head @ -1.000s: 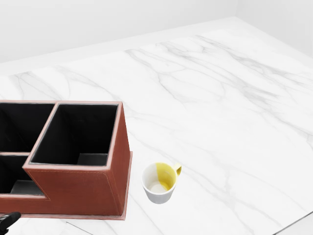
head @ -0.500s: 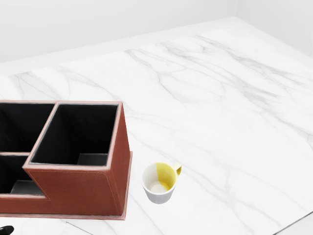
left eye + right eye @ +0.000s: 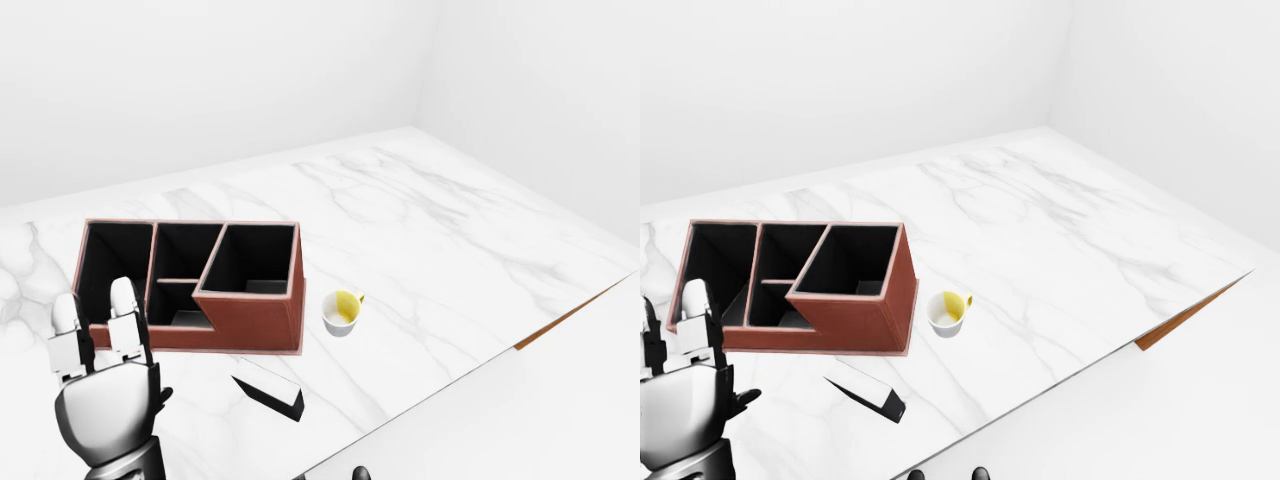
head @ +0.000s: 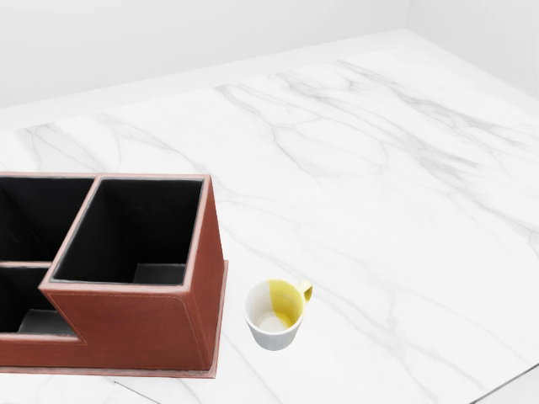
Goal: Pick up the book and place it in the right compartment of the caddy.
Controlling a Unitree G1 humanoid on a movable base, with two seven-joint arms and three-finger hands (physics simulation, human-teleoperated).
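The reddish-brown caddy (image 3: 255,320) stands on the white marble table (image 3: 440,240), left of centre in the left-eye view. Its right compartment (image 3: 250,262) is dark inside and holds nothing. The book (image 3: 268,390), dark with a white page edge, stands upright on the table just below the caddy. My left hand (image 3: 100,345) is raised at the lower left, left of the book and apart from it, fingers spread, open and empty. Two small dark tips (image 3: 357,472) poke up at the bottom edge, perhaps my right hand, with too little showing to judge.
A white mug (image 3: 341,312) with a yellow inside stands right of the caddy, close to its right wall. The table's near edge (image 3: 560,320) runs diagonally at the lower right, with an orange-brown side showing.
In the head view, the dark tip of my left hand at the bottom left corner has slid down out of the picture. Caddy and mug have not moved.
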